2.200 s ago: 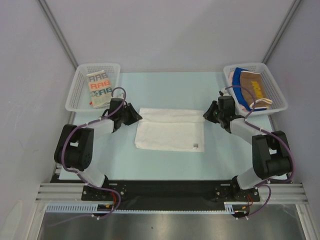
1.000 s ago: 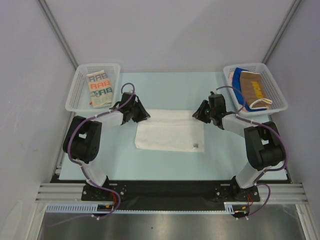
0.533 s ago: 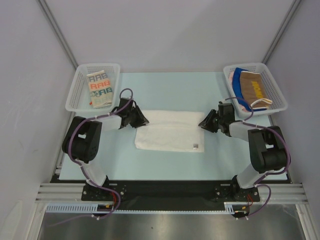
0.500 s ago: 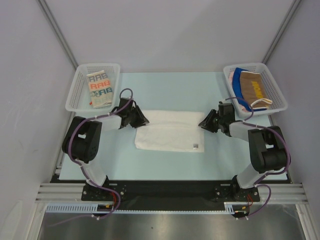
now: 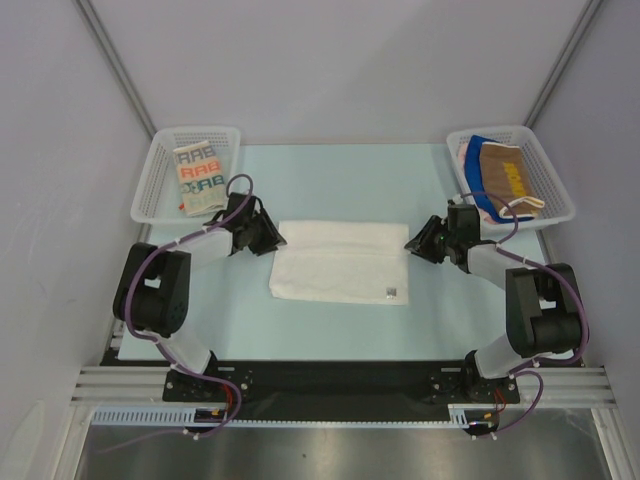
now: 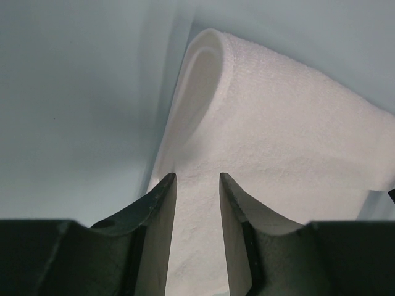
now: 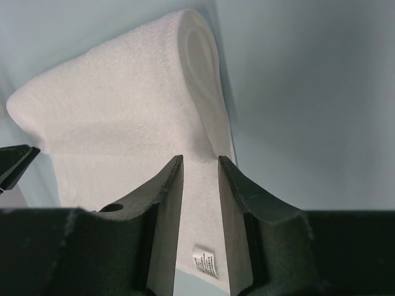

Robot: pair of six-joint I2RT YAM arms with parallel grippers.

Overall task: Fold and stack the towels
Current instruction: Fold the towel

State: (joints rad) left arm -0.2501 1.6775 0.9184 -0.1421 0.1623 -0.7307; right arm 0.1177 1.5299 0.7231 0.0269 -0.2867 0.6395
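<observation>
Plain white terry towel [image 5: 340, 262] half folded, mid-frame on the counter [image 5: 330, 175].
Left claw [image 5: 272, 238], right claw [image 5: 414, 243] flank it, slightly spread, empty; cream lettered towel [image 5: 198, 178] done upper left, brown towel [image 5: 508, 178] apparently waiting upper right.

The white towel [image 5: 340, 262] lies flat mid-tabletop [image 5: 330, 180] before me - a wide rectangle, its far edge doubled over in a soft roll, a small label [image 5: 392, 293] at its near right corner. The cream lettered towel [image 5: 199, 177] sits folded in my left basket [image 5: 150, 185]; the brown towel [image 5: 508, 177] rests on the blue towel [image 5: 480, 142] in my right basket [image 5: 555, 180].
</observation>
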